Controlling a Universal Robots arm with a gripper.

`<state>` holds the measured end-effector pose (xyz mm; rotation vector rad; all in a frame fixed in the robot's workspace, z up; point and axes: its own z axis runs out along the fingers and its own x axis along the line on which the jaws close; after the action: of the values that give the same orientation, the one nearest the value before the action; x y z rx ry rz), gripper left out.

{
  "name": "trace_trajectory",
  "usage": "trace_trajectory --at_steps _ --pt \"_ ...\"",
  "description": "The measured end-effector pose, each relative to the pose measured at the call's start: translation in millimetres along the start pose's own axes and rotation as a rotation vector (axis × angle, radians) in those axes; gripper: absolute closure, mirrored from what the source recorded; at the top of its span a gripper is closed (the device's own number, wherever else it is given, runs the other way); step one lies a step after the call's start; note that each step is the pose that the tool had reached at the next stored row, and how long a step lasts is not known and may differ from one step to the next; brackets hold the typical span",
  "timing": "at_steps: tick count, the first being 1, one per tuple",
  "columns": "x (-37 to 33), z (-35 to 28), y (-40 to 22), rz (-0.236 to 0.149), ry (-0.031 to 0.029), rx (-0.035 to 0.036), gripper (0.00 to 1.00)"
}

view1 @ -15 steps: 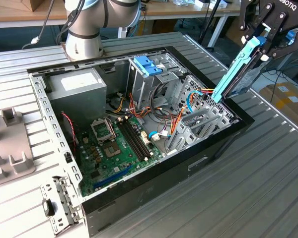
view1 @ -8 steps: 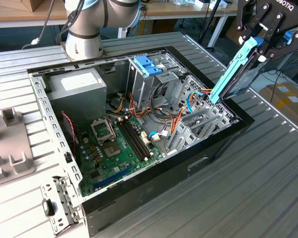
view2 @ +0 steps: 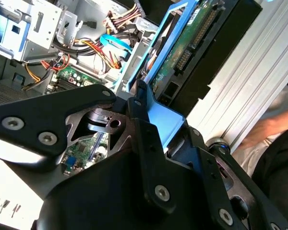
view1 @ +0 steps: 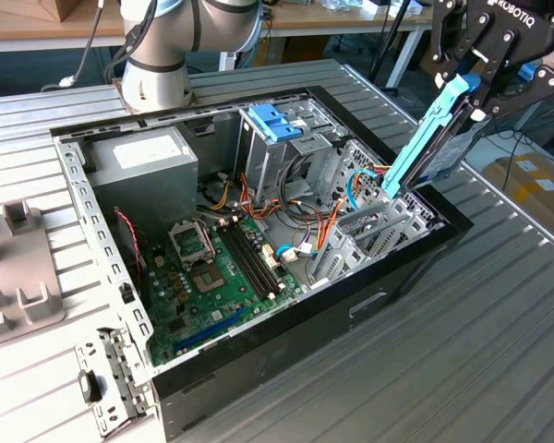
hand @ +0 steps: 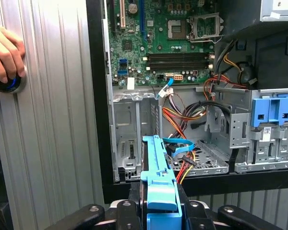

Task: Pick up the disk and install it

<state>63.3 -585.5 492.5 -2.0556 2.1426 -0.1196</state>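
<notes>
Open computer case (view1: 258, 355) sat below my gripper (view1: 468, 92), toward the exterior view's left. I saw the jaws closed narrow on the blue tab end of the disk (view1: 423, 152). The disk hung tilted beneath them, lower end at the case rim, by the grey drive cage (view1: 369, 231). Ribbed table (view1: 499, 351) ran on beyond the rim.

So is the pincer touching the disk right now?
Touching. In the first wrist view the pincer clamps the disk by its blue carrier, pressed against both sides.
</notes>
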Motion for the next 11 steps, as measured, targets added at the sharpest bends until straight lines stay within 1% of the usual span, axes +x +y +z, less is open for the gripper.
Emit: trace_trajectory --at_steps 2,3,5,7,9,11 --pt "0.3 1.6 3.4 0.002 0.0003 0.0001 0.63" --pt "0.5 2.5 3.9 0.004 0.0006 0.0002 0.63" --pt "0.7 6.2 4.6 0.033 0.0059 0.0022 0.63" --pt "0.9 8.1 5.5 0.043 0.0075 0.0029 0.63" --pt "1.7 8.7 8.8 0.045 0.0082 0.0031 0.63" --pt "3.9 8.5 13.9 0.045 0.008 0.003 0.63"
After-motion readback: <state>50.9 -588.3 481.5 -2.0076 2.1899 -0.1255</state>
